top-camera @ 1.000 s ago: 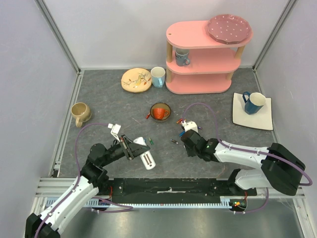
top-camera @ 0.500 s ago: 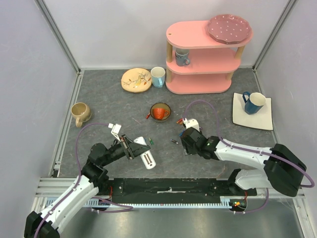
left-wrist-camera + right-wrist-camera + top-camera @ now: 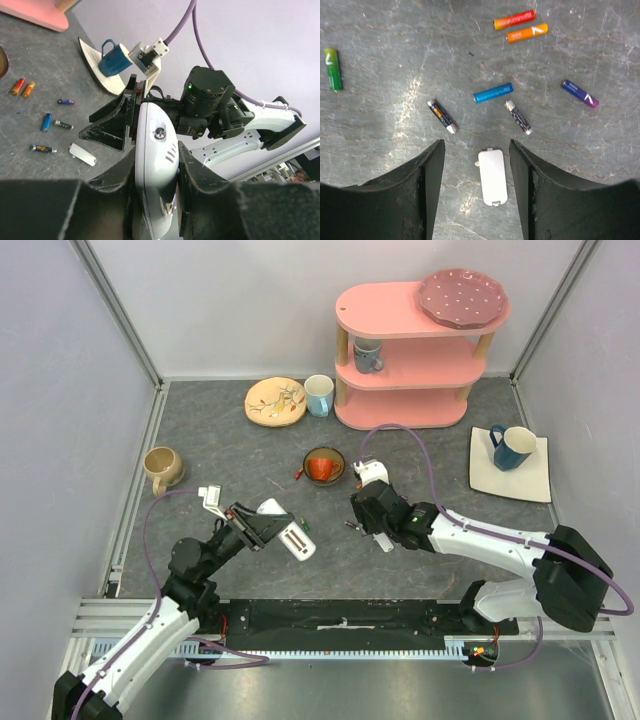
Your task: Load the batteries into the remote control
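top: high, whole table [image 3: 200,440] | left wrist: close, sideways toward right arm [image 3: 210,100] | right wrist: close, downward | wrists share batteries [image 3: 493,93]

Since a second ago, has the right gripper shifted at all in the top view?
Yes. The right gripper has shifted left and up in the top view, ending nearer the orange bowl, which has stayed put.
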Available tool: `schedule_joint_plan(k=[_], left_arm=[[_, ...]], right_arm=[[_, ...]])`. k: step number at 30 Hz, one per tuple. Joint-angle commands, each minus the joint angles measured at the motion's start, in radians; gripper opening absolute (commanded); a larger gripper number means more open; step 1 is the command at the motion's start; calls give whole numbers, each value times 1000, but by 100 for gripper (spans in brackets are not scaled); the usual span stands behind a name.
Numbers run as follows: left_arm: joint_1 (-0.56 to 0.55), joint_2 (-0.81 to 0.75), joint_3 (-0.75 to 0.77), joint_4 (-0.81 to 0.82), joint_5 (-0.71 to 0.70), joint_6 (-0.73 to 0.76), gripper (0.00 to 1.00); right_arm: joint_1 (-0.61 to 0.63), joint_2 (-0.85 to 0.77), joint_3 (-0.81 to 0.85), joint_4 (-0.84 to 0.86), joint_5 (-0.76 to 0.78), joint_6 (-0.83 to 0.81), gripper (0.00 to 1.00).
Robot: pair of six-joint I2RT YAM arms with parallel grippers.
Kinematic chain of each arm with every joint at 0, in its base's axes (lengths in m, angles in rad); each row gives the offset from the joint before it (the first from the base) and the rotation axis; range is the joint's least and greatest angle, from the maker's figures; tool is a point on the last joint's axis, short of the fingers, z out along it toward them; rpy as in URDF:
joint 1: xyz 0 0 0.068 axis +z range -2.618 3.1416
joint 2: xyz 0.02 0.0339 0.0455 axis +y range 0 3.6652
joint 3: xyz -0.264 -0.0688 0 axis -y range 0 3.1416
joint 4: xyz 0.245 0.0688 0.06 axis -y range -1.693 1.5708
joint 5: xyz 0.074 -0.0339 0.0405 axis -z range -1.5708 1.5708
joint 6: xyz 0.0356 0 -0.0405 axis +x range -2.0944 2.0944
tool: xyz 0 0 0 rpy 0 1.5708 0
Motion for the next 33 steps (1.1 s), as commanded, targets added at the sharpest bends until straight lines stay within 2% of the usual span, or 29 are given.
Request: schedule_joint_plan(k=[1,5,10,13,17,20,25,31,33], left_arm=[[5,-46,-147,39,-26,-6,2],[5,-66,-142,16,-8,1,2],[5,-39,-130,-21,41,-1,2],[5,12,-107,-20,93,14,2],[5,81,-66,2,159,40,2],[5,113,-59,42,191,40,2],[5,106,-59,91,242,50,2],[5,93,-58,125,290,68,2],[5,95,-67,160,302,62,2]], right_arm=[[-1,-32,15,105,38,-21,62],[-5,-52,2,128,86,-18,67],[-38,-36,11,87,168,0,67],[-133,-41,3,76,160,20,66],[-291,29,14,79,68,34,64],[-339,92,26,94,12,74,64],[-339,111,5,129,23,152,71],[-339,39,-57,140,75,191,77],[-340,19,-71,139,78,191,81]])
